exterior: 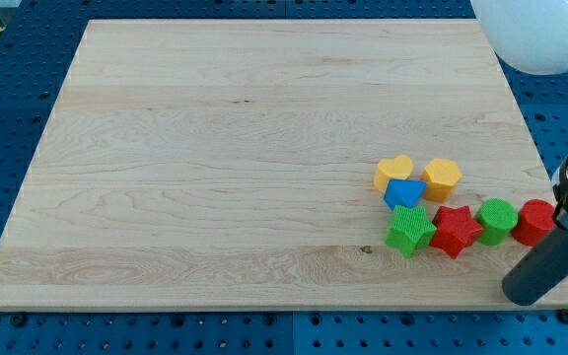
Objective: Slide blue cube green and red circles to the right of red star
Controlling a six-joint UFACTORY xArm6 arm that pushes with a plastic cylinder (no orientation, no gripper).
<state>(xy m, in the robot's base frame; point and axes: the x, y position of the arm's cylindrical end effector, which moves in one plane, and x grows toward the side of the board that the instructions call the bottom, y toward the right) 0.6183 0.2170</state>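
Note:
Near the view's bottom right, a row of blocks lies on the wooden board (215, 148): green star (409, 230), red star (456, 230), green circle (497, 219), red circle (532, 222), from left to right and touching or nearly so. The blue cube (403, 192) sits just above the green star, up and left of the red star. My dark rod slants down from the right edge, and my tip (524, 292) rests near the board's bottom edge, just below the red circle. The rod covers the red circle's right side.
A yellow heart (394, 171) and a yellow hexagon (443, 176) lie just above the blue cube. A white rounded object (540, 35) hangs over the board's top right corner. Blue perforated table (8, 59) surrounds the board.

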